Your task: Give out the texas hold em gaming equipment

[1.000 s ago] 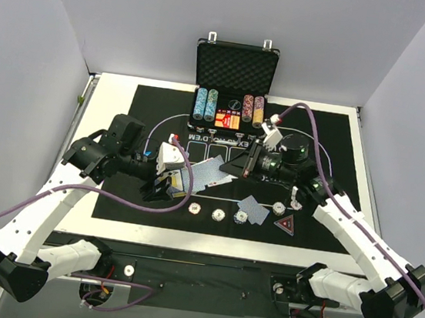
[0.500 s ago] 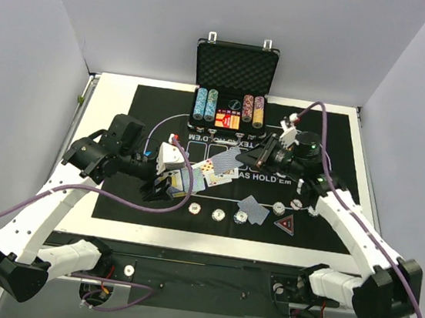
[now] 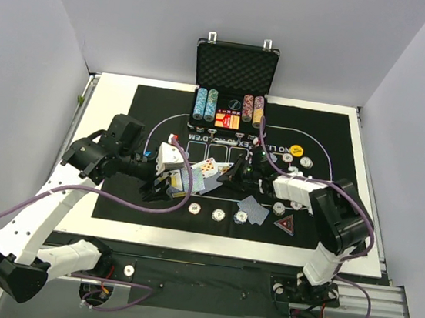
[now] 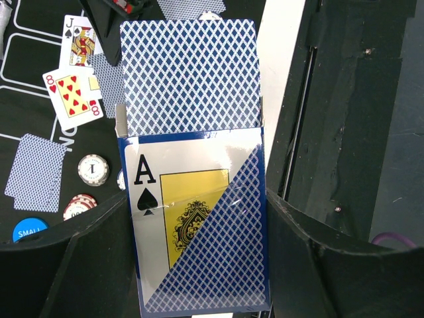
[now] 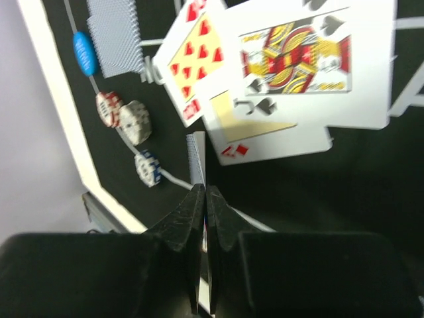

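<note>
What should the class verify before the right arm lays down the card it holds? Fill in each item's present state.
1. Grip: right gripper shut on card: ok.
2. Count: only one card pinched: cannot tell, it is edge-on.
3. Supply: left gripper shut on deck box: ok.
4. Access: cards stick out of the box top: ok.
5. Spacing: face-up cards apart: not ok, eight of hearts and jack of spades overlap.

Open black case [image 3: 236,67], lettered mat [image 3: 339,136]

left gripper [image 3: 161,189] around the deck [image 3: 180,180], right gripper [image 3: 231,180] low beside face-up cards [image 3: 210,166] on the mat [image 3: 340,130]
</note>
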You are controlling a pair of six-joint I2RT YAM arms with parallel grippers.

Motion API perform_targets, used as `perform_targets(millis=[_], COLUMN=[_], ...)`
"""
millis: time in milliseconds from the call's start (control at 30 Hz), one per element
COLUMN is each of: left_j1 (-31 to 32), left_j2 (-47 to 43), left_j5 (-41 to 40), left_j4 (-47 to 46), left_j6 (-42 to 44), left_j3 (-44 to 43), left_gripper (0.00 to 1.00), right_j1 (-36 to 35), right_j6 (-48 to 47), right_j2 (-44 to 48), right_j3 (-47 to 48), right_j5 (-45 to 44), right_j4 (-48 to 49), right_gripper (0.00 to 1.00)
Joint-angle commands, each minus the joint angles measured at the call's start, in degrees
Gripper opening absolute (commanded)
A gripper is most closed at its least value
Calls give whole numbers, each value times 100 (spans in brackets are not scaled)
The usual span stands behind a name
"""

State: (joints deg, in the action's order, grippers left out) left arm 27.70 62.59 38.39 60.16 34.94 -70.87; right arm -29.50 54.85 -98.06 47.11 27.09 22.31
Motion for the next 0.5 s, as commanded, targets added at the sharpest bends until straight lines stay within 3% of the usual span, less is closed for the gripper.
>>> perform_targets(millis=[0, 233, 467], left_j1=[25, 25, 25], left_j2=[-150, -194, -168], left_j5=[204, 195, 300], left_j4=[-207, -171, -84], left_j6=[4, 30, 119], left_j3=[-252, -234, -225], left_gripper=[4, 4, 4], right_j1=[-47, -346, -504], right_j6=[-210, -940, -1064], right_j2=[-213, -319, 181], right_j3=[122, 491, 491], right_j5=[-494, -1266, -1461], right_j4=[557, -883, -1369], right_gripper=[0, 0, 18])
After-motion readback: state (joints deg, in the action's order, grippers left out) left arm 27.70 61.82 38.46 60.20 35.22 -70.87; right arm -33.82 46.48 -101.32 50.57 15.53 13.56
